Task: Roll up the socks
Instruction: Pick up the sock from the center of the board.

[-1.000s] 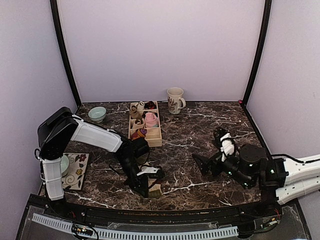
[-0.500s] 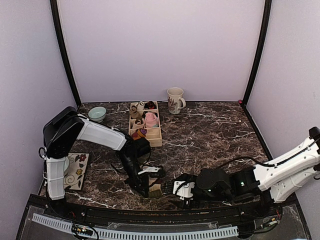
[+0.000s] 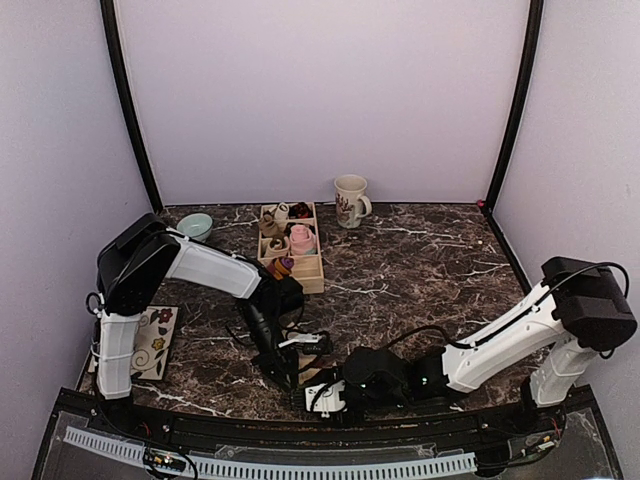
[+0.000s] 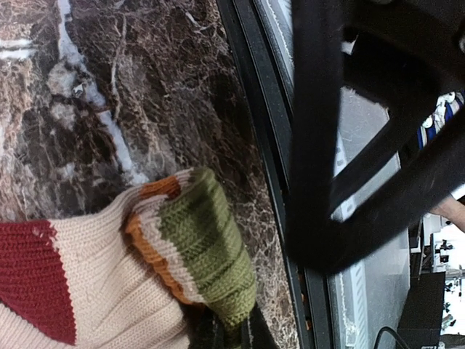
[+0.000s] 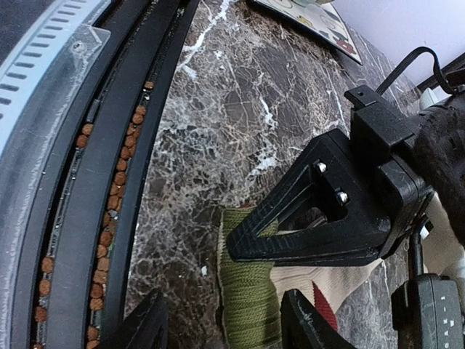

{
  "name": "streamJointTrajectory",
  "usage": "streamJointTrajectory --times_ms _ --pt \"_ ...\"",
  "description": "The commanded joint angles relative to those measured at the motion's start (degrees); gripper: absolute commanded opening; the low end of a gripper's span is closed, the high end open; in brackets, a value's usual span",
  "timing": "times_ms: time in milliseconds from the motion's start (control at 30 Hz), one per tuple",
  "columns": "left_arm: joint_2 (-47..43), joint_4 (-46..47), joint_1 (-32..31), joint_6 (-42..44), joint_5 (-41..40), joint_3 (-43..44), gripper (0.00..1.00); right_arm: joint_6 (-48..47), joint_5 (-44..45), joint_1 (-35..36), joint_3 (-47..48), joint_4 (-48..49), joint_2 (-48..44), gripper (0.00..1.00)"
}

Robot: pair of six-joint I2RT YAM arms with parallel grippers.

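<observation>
green-cuffed socks [image 4: 109, 269] are pinched tight in the left tool [image 4: 232, 333], the right tool [image 5: 229, 323] parted around them.

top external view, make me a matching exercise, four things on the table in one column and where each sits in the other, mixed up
Things:
1. mug
2. pale green bowl
3. floral mat
4. sock

Places:
a. middle of the near edge
b. far edge, right of the wooden box
c. left edge, toward the front
d. far left corner

Pairs: 1-b, 2-d, 3-c, 4-a
</observation>
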Motion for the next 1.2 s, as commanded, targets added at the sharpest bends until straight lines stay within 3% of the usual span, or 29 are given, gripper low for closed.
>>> streamJointTrajectory --times_ms 0,567,733,800,933,1000,1167 --pt "3.96 -2.5 -0.52 1.33 -6.64 -0.89 0.0 -1.45 -3.49 -1.58 1.88 7.66 2.74 0.52" --pt "4.5 -3.68 -0.17 1.3 -7.25 1.29 0.0 3.43 -8.12 -5.06 -0.26 11.85 9.28 0.35" --pt "4.5 -3.99 -0.08 1.3 -7.76 1.82 0.01 5.35 -9.5 -5.1 -0.51 11.51 10.71 0.24" --pt "4.5 -3.42 -0.01 0.71 -8.38 2.0 0.07 6.23 -9.26 -5.14 -0.39 11.49 11.41 0.18" --pt "4.36 -2.67 1.08 -2.27 -10.52 3.11 0.4 9.18 -9.88 -5.82 -0.44 11.11 13.5 0.06" --pt "3.86 -3.7 2.37 -3.5 -10.76 4.54 0.45 11.28 -10.82 -6.1 -1.21 11.11 14.64 0.01" --pt "1.7 -6.14 8.08 -3.91 -10.32 7.09 0.5 17.03 -10.67 -6.49 -4.56 11.84 14.63 0.0"
